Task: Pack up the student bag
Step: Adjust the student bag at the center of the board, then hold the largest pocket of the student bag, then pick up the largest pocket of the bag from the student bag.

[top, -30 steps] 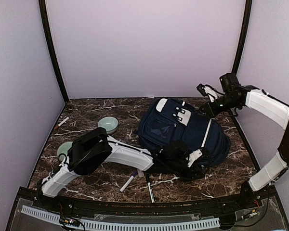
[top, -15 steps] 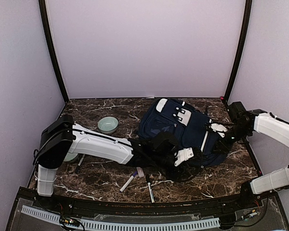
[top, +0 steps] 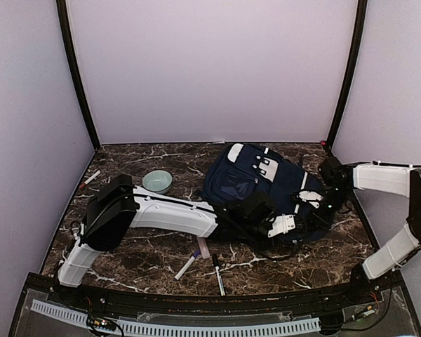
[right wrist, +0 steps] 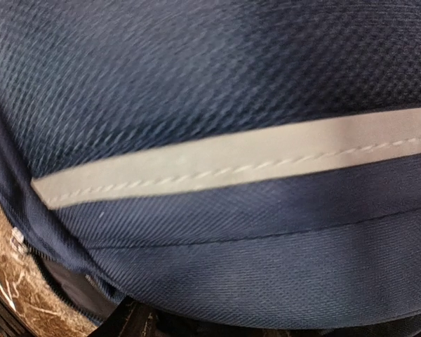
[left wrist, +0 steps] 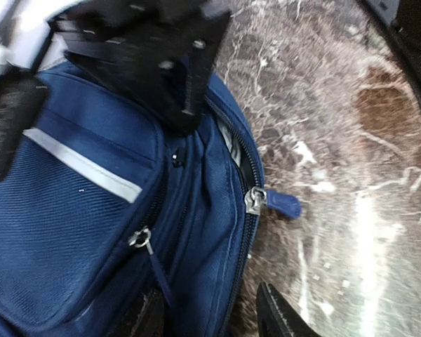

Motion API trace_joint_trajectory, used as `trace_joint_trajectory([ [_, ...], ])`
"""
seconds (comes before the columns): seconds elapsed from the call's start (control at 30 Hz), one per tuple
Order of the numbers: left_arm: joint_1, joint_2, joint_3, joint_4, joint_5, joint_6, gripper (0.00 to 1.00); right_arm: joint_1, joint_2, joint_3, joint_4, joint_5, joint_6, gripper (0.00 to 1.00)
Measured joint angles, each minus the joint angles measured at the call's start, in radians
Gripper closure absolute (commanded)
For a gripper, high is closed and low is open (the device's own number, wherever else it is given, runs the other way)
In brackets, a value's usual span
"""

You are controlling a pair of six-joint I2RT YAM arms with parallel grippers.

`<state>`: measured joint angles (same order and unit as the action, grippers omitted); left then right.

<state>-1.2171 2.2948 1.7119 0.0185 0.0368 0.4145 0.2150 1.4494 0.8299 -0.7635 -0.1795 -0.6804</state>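
The fingers (left wrist: 279, 321) of the left gripper (left wrist: 210, 317) stand roughly half apart, straddling the zipped edge of the student bag (top: 266, 186) without visibly pinching anything; one hangs over fabric, the other over bare marble table (top: 147, 246). Just beyond them sits the zip slider (left wrist: 254, 199) with its blue pull tab (left wrist: 286, 206). The right gripper (top: 317, 209) presses on the same end of the bag, but its wrist view shows mostly navy weave and a reflective stripe, so whether its jaws are shut on cloth cannot be told. Both grippers crowd one corner, so a reach for the small tab could knock one into the other. Loose fabric may bunch or slip, and a pull on the zip could drag the whole bag over the smooth marble unless the other arm pins it. The bag lies flat, front pockets up, right of centre on the table. Its long axis runs diagonally, with the white-grey patch end pointing far-left toward the back wall and the other end near-right under the grippers. Pens (top: 184, 267) wait nearby.
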Motion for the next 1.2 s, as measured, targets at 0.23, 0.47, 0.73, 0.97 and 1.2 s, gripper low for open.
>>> trace_joint_trajectory([
  [0.23,0.019,0.092,0.089,-0.043,-0.013,0.016,0.63,-0.001,0.109,0.113,0.007,0.03,0.062,0.54],
  [0.47,0.055,0.122,0.139,-0.05,-0.023,-0.032,0.77,-0.006,0.146,0.185,0.039,0.039,0.112,0.54],
  [0.73,0.103,0.124,0.138,-0.007,0.05,-0.132,0.98,-0.006,-0.116,0.154,0.011,0.001,0.132,0.53],
  [0.97,0.114,0.129,0.123,0.054,0.109,-0.23,1.0,-0.003,-0.195,0.045,-0.015,-0.077,0.131,0.53],
  [1.2,0.121,0.137,0.084,0.194,0.163,-0.386,1.0,0.019,-0.132,0.022,-0.028,-0.091,0.128,0.46],
])
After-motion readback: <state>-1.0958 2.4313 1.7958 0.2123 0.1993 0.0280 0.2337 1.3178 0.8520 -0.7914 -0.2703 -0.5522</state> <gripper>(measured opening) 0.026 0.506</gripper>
